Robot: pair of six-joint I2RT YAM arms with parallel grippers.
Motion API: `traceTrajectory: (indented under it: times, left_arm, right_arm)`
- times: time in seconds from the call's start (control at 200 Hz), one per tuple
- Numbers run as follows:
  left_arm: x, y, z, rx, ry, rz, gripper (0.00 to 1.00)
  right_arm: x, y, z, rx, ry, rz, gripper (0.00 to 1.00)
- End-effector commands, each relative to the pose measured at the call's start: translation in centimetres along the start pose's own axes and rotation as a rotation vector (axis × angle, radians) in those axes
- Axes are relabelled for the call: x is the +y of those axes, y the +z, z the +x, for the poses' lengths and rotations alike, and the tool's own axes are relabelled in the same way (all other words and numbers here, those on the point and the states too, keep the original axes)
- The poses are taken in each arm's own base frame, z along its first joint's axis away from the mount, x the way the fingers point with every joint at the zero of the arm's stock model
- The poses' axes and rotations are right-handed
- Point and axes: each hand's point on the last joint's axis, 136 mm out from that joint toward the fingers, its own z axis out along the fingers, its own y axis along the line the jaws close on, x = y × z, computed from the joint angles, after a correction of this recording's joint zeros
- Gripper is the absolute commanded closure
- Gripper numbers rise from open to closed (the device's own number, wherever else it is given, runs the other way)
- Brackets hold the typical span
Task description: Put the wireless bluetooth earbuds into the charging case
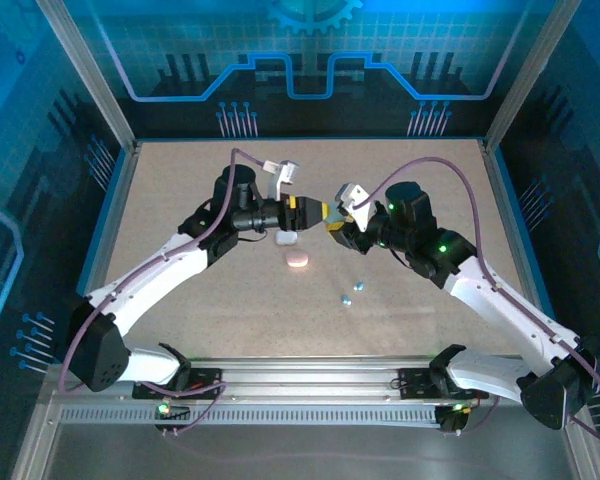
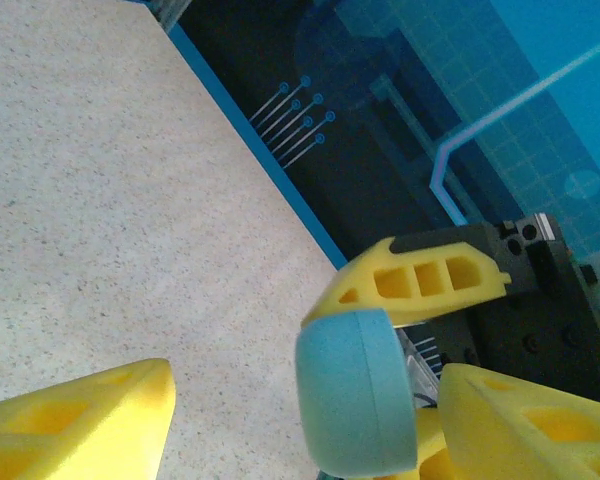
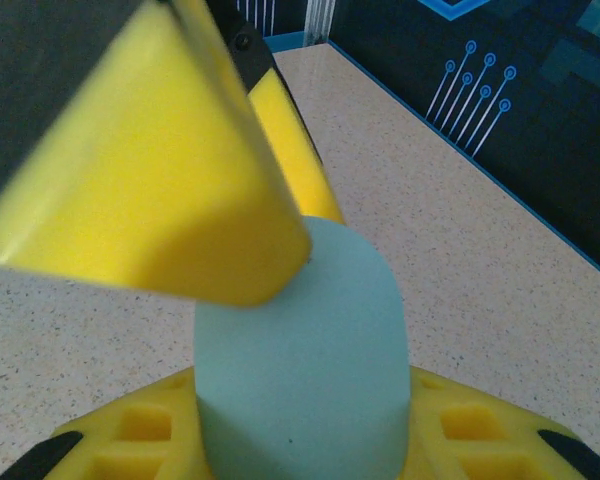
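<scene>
Fingers (image 2: 430, 280) of the right gripper (image 2: 380, 370) clamp the teal case (image 2: 355, 400) from two sides in the left wrist view, holding it above the table (image 2: 130, 200). The left gripper (image 2: 305, 410) stands open around the case, with one yellow finger just beside it and the other well apart from it.

In the right wrist view, the right gripper's own fingers are closed on the case, one on its left side and one on its right.

From above, both grippers meet tip to tip at the case, which is small but can be made out there. A white case (image 1: 286, 238) lies just left of it, toward the arm bases. A pink case (image 1: 297, 261) lies further that way. Two teal earbuds (image 1: 358, 289) lie close together on the table, outside the case, toward the bases and slightly right of it.
</scene>
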Motion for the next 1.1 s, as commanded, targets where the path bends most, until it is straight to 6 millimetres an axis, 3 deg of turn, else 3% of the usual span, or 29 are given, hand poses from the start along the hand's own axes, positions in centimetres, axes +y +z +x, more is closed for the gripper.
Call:
traceTrajectory:
  times: [0.0, 0.27, 0.46, 0.63, 0.645, 0.73, 0.971, 1.096]
  left_arm:
    - [-1.6, 0.1, -0.4, 0.010, 0.022, 0.050, 0.34]
    - [-1.2, 0.9, 0.0, 0.039, -0.048, 0.055, 0.61]
    - [-0.9, 0.4, 0.2, 0.009, -0.136, 0.044, 0.75]
    - [-1.9, -0.2, -0.4, -0.045, -0.218, 0.106, 0.79]
    - [-2.0, -0.3, -0.4, -0.047, -0.226, 0.111, 0.79]
    - [-2.3, -0.5, -0.5, -0.059, -0.260, 0.132, 0.79]
    - [-2.5, -0.7, -0.5, -0.075, -0.312, 0.165, 0.79]
    - [-2.7, -0.7, -0.6, -0.077, -0.315, 0.172, 0.79]
  right_arm:
    - [0.1, 0.0, -1.3, -0.048, -0.013, 0.008, 0.68]
    - [0.7, 0.2, -2.0, -0.083, -0.045, -0.017, 0.66]
    - [0.8, 0.0, -2.4, -0.119, -0.119, 0.013, 0.61]
    - [-0.2, -1.4, -3.2, -0.237, -0.214, 0.122, 0.49]
    - [-0.1, -1.1, -2.3, -0.231, -0.227, 0.118, 0.49]
    - [0.2, -1.2, -1.5, -0.269, -0.305, 0.122, 0.44]
    - [-1.1, -1.6, -2.3, -0.354, -0.207, 0.084, 0.42]
    - [-0.9, -1.3, -2.6, -0.373, -0.182, 0.044, 0.44]
